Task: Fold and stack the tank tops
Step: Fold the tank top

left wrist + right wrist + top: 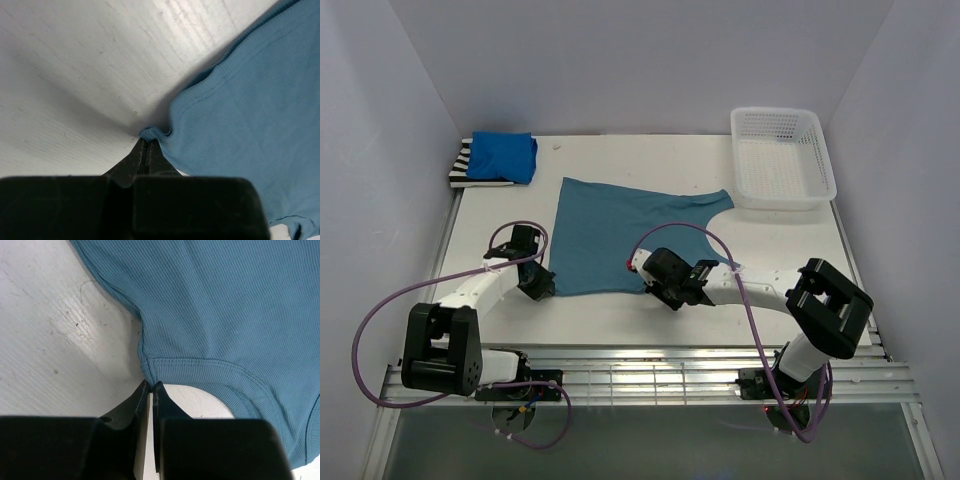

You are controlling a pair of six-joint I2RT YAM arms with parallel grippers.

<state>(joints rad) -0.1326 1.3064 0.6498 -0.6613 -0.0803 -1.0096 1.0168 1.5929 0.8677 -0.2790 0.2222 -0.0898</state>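
Note:
The teal-blue tank top (620, 235) lies spread flat on the middle of the white table. My left gripper (542, 288) is shut on its near left corner; the left wrist view shows the cloth (240, 115) bunched at the closed tips (145, 141). My right gripper (655, 290) is shut on the near right corner, pinching the hemmed edge (210, 367) at its tips (151, 385). The royal blue tank top (503, 156) lies folded on the folded striped tank top (466, 170) at the far left corner.
A white lattice basket (782, 158) stands at the far right corner. White walls close in the table on three sides. A metal rail (650, 375) runs along the near edge by the arm bases.

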